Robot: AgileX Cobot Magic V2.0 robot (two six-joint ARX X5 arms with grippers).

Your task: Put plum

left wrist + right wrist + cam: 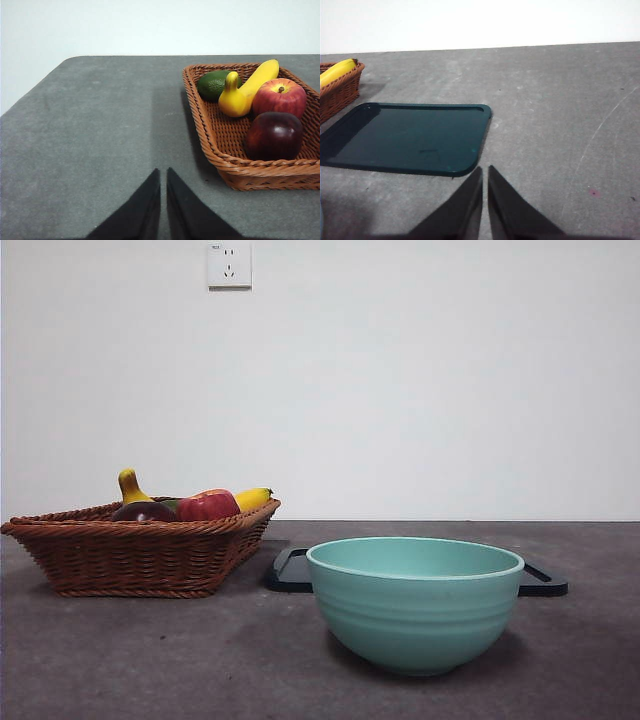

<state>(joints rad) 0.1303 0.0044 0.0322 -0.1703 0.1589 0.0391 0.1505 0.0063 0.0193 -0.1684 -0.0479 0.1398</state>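
Reaching for the plum [274, 135] looks like the left tool's [163, 200] job, since its wrist view has the wicker basket [235, 172] close ahead, while the right tool [484, 200] faces the dark tray [410, 137] instead. Both tools hover above the grey tabletop [100, 130] with their black jaws pressed nearly together and nothing between them, so the left one must spread its jaws before it descends.

The plum lies inside the basket, by its near edge, touching the red apple [280, 97] just behind it. A sound approach, I judge, comes from above, jaws set across the plum's free sides and clear of the apple and the basket's rim. The skin is glossy and round, so a grip across the widest part should slip least. The banana [247, 90] and the green fruit [214, 84] lie deeper in the basket, out of the way.

The task names no target; the teal bowl [415, 605] and the tray are both candidates. In the front view the basket wall hides most of the plum, and the bowl covers the tray's middle. Neither arm shows there.
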